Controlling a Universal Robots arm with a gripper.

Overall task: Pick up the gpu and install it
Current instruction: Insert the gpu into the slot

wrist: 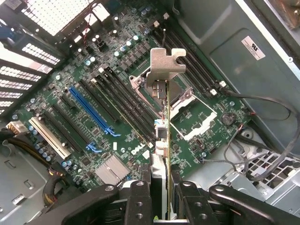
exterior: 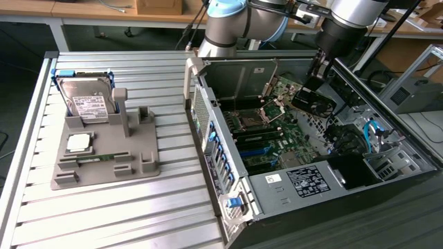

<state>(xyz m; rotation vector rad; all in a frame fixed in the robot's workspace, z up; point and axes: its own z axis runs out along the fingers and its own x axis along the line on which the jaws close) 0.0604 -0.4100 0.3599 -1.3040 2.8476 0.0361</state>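
**Card held in the hand over the open case**

At the exterior view's left, a slatted metal surface [exterior: 104, 218] carries a grey holder [exterior: 138, 158]. A hard drive [exterior: 86, 98] with a white label stands upright in the holder's far end. Nearer the camera, a square processor chip [exterior: 80, 142] lies flat on the holder, with a narrow green memory stick [exterior: 100, 157] just in front of it.

Toward the middle, an open computer case [exterior: 235, 78] lies on its side with its interior facing up. The motherboard [exterior: 266, 140] lies flat on the case floor, and a silver box with a label [exterior: 298, 181] sits at the near end.

Further right, the robot arm [exterior: 235, 26] reaches in from the top of the picture. Its hand [exterior: 315, 85] hangs inside the case opening, closed on the gpu [exterior: 313, 104], which is held tilted above the motherboard's far right part.

In the wrist view the gpu [wrist: 167, 140] appears edge-on as a thin line, with one of the fingers [wrist: 139, 204] pressed to each side at the hand [wrist: 161, 201]. Its silver bracket [wrist: 165, 65] is at the end away from the hand. Below it lies the motherboard [wrist: 61, 89] with a blue slot [wrist: 91, 112] to one side. Whether the card touches the board cannot be told.
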